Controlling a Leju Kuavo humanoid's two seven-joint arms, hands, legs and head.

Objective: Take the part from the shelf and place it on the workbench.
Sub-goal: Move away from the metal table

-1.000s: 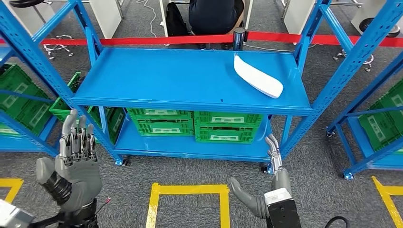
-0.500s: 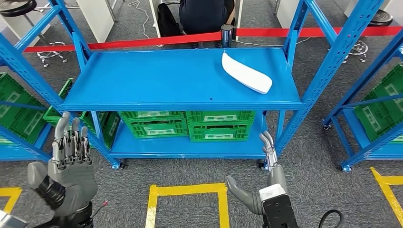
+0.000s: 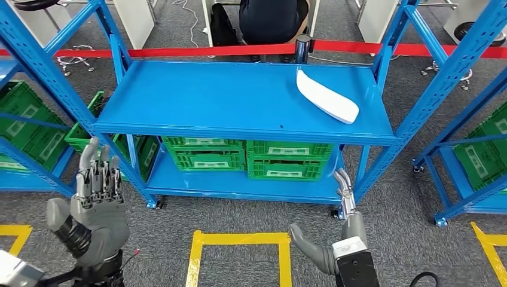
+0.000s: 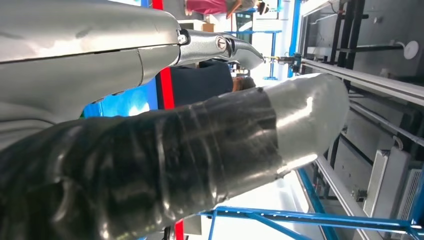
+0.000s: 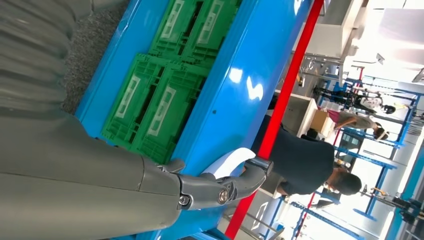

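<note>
White, elongated curved plastic part (image 3: 327,96) lying flat at right rear of blue metal shelf (image 3: 209,101), untouched; green plastic crates (image 3: 246,159) stowed on tier below; left hand (image 3: 92,206) raised, fingers spread, empty; right hand (image 3: 335,236) low, open, empty, probably awaiting approach.

No words or numbers can be read. The green crates (image 3: 248,159) under the blue shelf (image 3: 209,95) carry white labels (image 3: 288,150), but their print is too small and blurred to make out.
</note>
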